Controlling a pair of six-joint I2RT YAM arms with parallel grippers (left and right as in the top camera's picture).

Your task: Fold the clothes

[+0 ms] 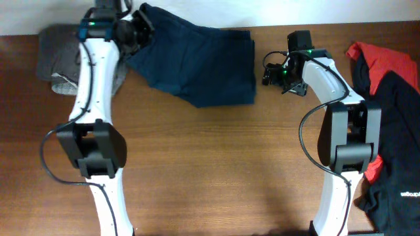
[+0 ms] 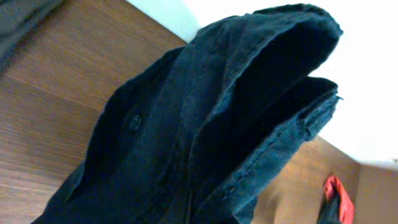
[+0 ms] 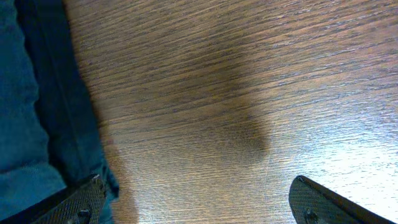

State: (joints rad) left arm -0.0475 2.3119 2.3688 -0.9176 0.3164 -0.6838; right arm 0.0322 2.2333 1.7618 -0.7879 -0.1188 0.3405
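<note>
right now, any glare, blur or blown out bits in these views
Overhead: even light, sharp, only soft shadows on the table. Left wrist: the background behind the shorts is blown out white, and the dark cloth holds little detail. Right wrist: sheen on the wood at right, a dark shadow patch mid-frame, the cloth at left slightly soft.

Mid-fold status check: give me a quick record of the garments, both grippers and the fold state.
shorts: navy, top centre of table, smooth, top-left corner lifted
left gripper: at that corner, holding it up; fingers hidden by cloth
right gripper: open, low over bare table beside the shorts' right edge, holding nothing
grey garment: far left, partly under left arm
red-and-black garments: loose heap at right edge
fold state: not yet done
</note>
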